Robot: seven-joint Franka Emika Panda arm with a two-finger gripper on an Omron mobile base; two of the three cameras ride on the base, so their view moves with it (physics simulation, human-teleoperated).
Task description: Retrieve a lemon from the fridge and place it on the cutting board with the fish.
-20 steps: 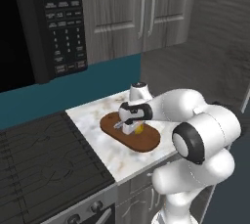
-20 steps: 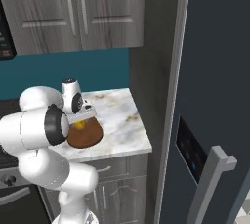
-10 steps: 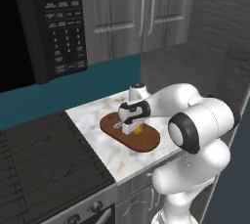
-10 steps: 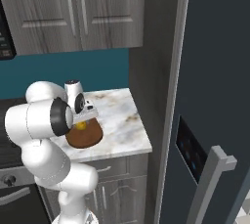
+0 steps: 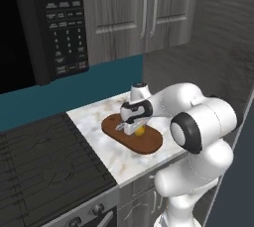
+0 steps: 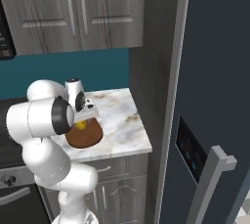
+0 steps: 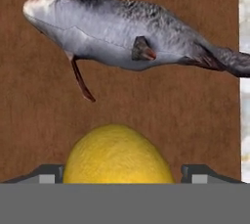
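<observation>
down low over the cutting board [image 5: 149,144], hovered as a claw [image 5: 133,128] with tips parted wide and clear of the lemon [image 7: 117,154] on either side. sat on the board, that lemon, just beside the fish [image 7: 127,32], between the two tips [image 7: 46,174]. rested on the marble counter [image 6: 122,125] left of the closed fridge [image 6: 215,96], the board.

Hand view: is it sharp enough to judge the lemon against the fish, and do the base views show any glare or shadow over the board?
Hand view: sharp and evenly lit, lemon and fish crisp and apart on the cutting board. Left base view: no glare, gripper hides part of the board. Right base view: arm covers most of the board.
</observation>
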